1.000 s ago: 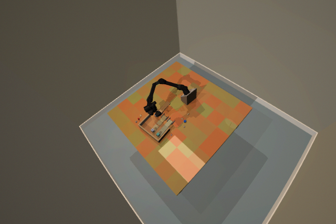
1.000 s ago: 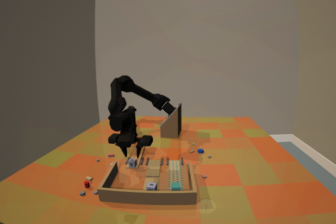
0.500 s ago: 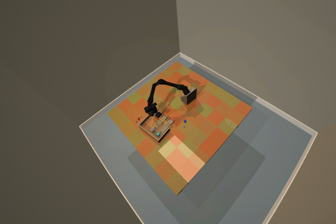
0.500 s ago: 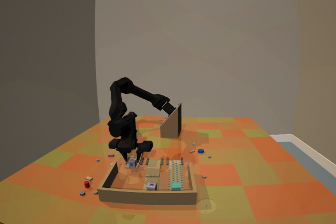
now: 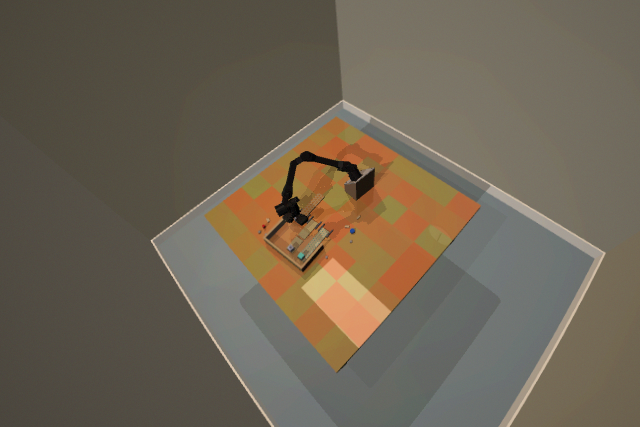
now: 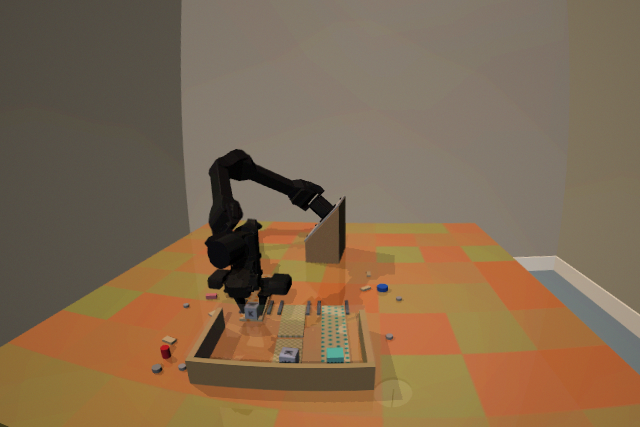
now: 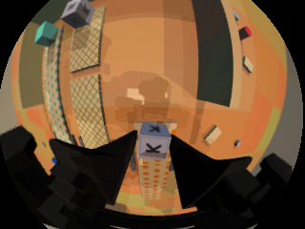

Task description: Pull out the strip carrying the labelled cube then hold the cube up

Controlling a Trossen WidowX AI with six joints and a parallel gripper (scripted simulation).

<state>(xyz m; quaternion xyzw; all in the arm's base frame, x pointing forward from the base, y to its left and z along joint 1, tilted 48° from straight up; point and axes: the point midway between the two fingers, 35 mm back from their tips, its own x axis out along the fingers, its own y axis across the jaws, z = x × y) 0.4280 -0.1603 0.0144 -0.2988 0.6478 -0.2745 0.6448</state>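
Arm [image 5: 306,155] [image 6: 236,158] arches up from its slanted base [image 5: 366,186] [image 6: 324,249], bends high at the elbow and drops to the gripper [image 5: 297,221] [image 6: 251,304] [image 7: 153,137], which points down. In the exterior view the base lies between 1 and 2 o'clock from the gripper.

The gripper's fingers stand partway apart, one either side of the K cube [image 6: 251,311] [image 7: 153,144]. In the wrist view their tips sit at about 9 and 3 o'clock of it, very near its sides; I see no firm clamp, and contact is hard to judge.

A dark K reads plainly on two of the cube's faces. It sits on the orange-dotted strip [image 5: 313,203] [image 7: 152,178], which runs toward 6 o'clock in the wrist view. In the exterior view the cube is at 11 o'clock from the middle of the tray [image 5: 281,252] [image 6: 281,374] [image 7: 215,57].

At about 10 to 11 o'clock in the wrist view, a second cube [image 5: 290,247] [image 6: 288,354] [image 7: 78,12], also lettered K, rests on the hatched strip [image 5: 308,229] [image 6: 292,321] [image 7: 89,107], which is in two pieces. Beside it, the teal cube [image 5: 301,255] [image 6: 334,354] [image 7: 47,33] sits on the teal-dotted strip [image 5: 316,241] [image 6: 333,326] [image 7: 54,91].
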